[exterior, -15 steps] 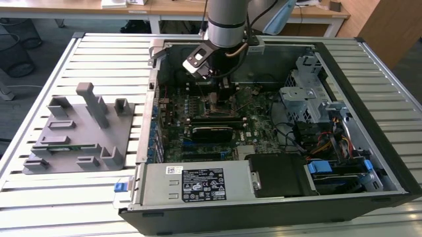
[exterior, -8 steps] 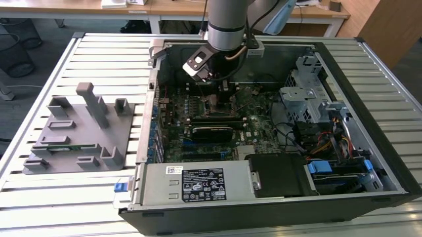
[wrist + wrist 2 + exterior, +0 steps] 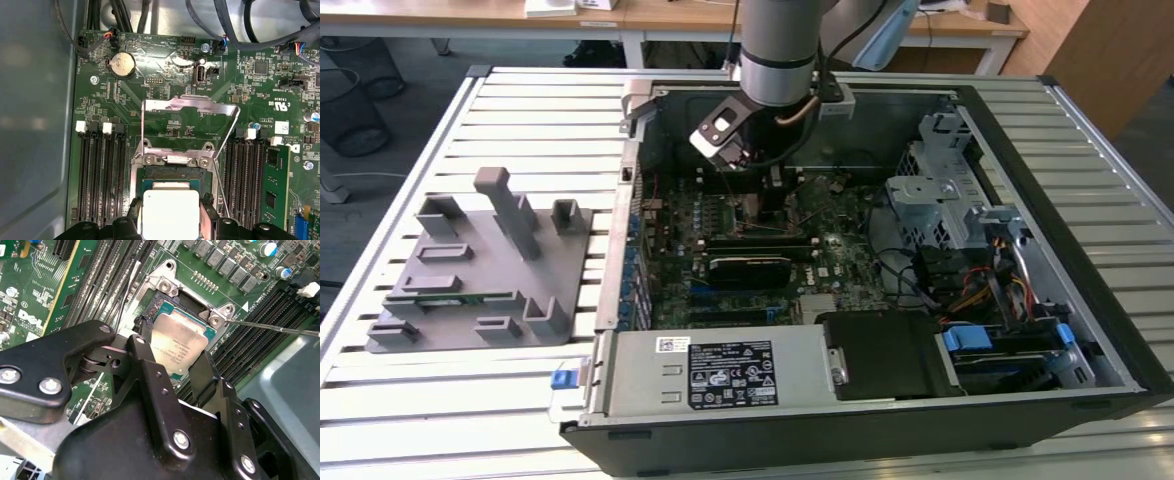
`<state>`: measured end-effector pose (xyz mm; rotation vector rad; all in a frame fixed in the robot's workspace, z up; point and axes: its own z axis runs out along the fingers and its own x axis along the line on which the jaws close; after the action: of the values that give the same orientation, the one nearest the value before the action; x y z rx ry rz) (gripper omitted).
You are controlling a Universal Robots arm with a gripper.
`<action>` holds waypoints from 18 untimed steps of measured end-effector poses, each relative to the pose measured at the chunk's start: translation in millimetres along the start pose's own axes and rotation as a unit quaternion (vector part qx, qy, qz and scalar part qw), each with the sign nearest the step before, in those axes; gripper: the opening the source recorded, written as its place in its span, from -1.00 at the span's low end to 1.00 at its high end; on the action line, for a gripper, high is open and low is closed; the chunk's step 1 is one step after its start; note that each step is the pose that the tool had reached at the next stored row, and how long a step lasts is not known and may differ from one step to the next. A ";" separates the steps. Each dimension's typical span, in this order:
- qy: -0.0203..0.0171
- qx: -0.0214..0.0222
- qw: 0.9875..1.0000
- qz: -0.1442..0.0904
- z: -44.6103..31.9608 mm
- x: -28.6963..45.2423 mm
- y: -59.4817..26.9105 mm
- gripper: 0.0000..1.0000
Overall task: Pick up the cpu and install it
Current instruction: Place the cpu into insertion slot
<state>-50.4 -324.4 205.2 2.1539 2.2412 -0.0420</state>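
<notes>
Hand [image 3: 176, 365] is inside the case [image 3: 854, 432], grasping the cpu [image 3: 179, 345] by two opposite edges. One of its fingers [image 3: 149, 372] sits on each side. The cpu hangs right over the open socket [image 3: 172, 173]. I cannot tell whether it touches the socket or is apart from it.

Risks, as I judge them:
- The cpu looks slightly skewed to the socket in the second wrist view. If it lands off-square, a corner rides the frame and the contacts bend.
- Letting go before it sits flat would let it drop tilted.
- A lever [image 3: 280, 328] runs close by one finger and could snag it.
- The plate [image 3: 190, 105] stands raised (nothing visibly holds it up). A knock could bring it down on the hand.

Count:
- cpu: one
- socket: one
- plate: one
- lever: two
- hinge screws [image 3: 149, 160]: two
- memory stick [image 3: 274, 185]: two, one in the slots beside the socket and one in the grey fixture
- coin cell [image 3: 122, 65]: one
- grey fixture [image 3: 480, 270]: one, on the surface [image 3: 480, 420] at the exterior view's left, well apart from the case
</notes>
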 end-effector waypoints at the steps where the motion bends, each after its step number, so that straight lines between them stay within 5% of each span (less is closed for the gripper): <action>1: 0.000 0.000 1.000 0.002 0.4 0.0 0.1 0.08; 18: 0.000 0.001 1.000 0.014 9.5 -3.2 2.3 0.08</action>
<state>-47.9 -327.9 195.8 2.1845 2.2119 -0.0428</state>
